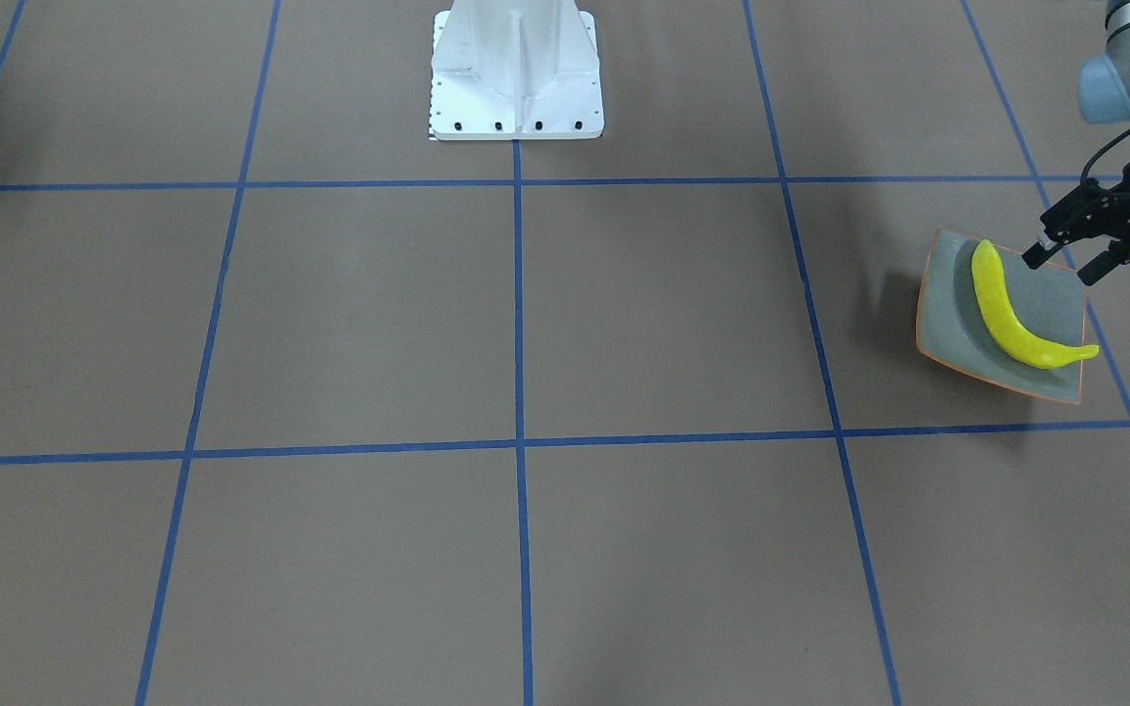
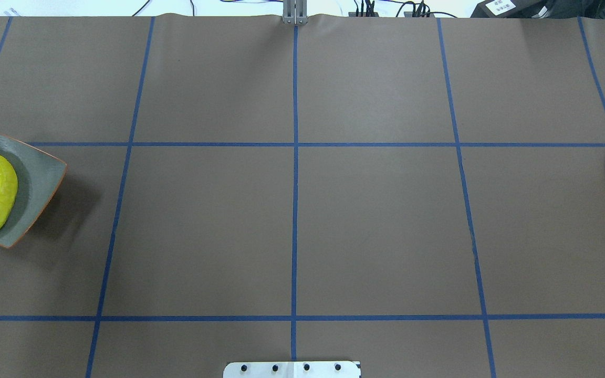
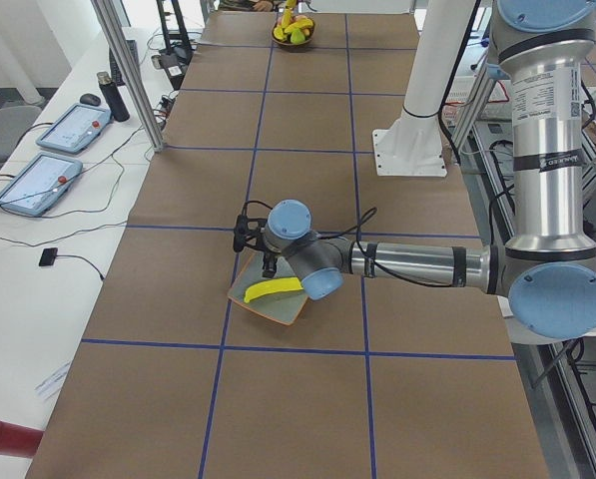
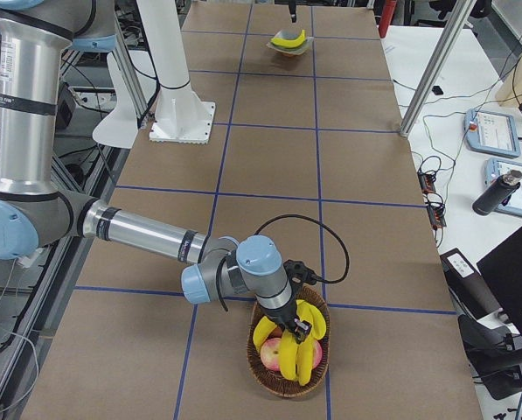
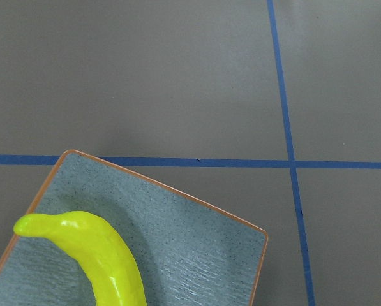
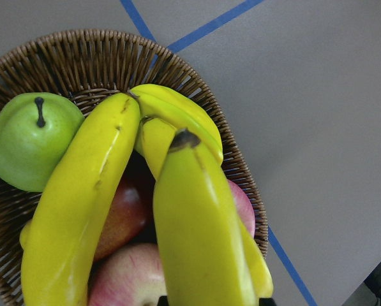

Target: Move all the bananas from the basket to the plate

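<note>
Our left tool (image 1: pixel 1065 265) hangs open over the plate (image 1: pixel 948 319), where one banana (image 1: pixel 1004 316) lies. Our right tool (image 4: pixel 301 330) is over the basket (image 6: pixel 82 44) among the other bananas (image 6: pixel 196 242); it grips a banana.

Brown-covered table (image 2: pixel 365 220), ruled into large squares by blue tape lines (image 2: pixel 295 210). Resting directly on it: a square grey-green plate (image 2: pixel 40 173) near the end on the robot's left and a wicker basket (image 6: pixel 88 51) at the opposite end, well apart. Midway along the robot's edge, a white base (image 1: pixel 516 88) with a row of dark bolts.
</note>
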